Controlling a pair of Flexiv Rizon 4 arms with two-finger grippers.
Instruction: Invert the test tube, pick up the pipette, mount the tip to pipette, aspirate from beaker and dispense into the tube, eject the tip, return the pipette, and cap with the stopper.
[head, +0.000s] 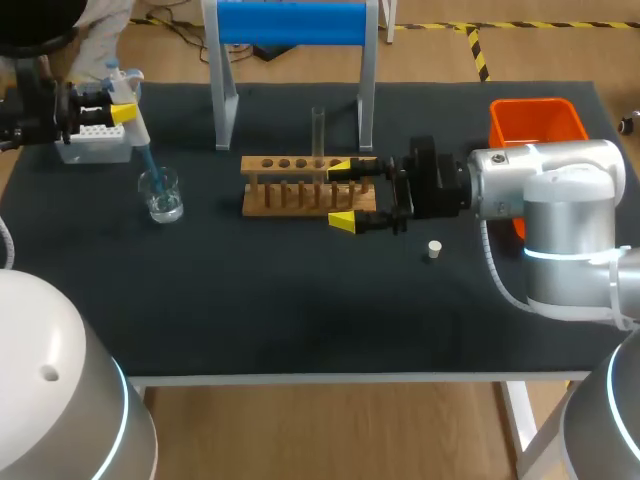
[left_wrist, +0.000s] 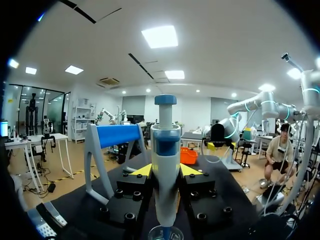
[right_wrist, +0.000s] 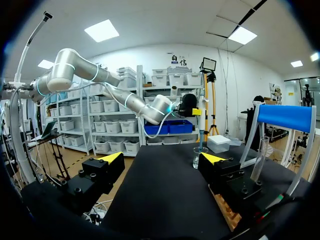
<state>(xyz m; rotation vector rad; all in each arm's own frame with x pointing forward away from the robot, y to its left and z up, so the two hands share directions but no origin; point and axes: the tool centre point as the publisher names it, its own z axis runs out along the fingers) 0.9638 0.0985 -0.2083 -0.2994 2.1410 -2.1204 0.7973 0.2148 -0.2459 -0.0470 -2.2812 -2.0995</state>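
Dark counter (head: 300, 300) with two arms, viewed from above and behind.

Far left: left gripper (head: 113, 112) clamped on the body of the pipette (head: 128, 108), held upright, plunger end up. Blue tip (head: 148, 165) mounted and pointing down into the glass beaker (head: 161, 195); depth of the tip in the liquid not discernible. Just behind the beaker, beside the left gripper: white tip box (head: 95, 145).

Left wrist view: pipette (left_wrist: 165, 165) gripped from both sides between the yellow fingertips of the left gripper (left_wrist: 165, 171), beaker rim (left_wrist: 165, 232) directly below.

Centre: wooden rack (head: 300, 185) carrying the test tube (head: 318, 130), upright in a rear hole, open end up.

Right of the rack: right gripper (head: 341, 194) with fingers wide apart, level at the rack's right end.

Right wrist view: right gripper (right_wrist: 162, 158) spread open, rack (right_wrist: 232, 215) under one finger, beaker (right_wrist: 200, 157) ahead.

Near the right gripper, on the bare counter: white stopper (head: 433, 250), apart from the rack.

Rear right corner: orange bin (head: 535, 125). Rear centre, behind the rack: stand with a blue bar (head: 290, 25).
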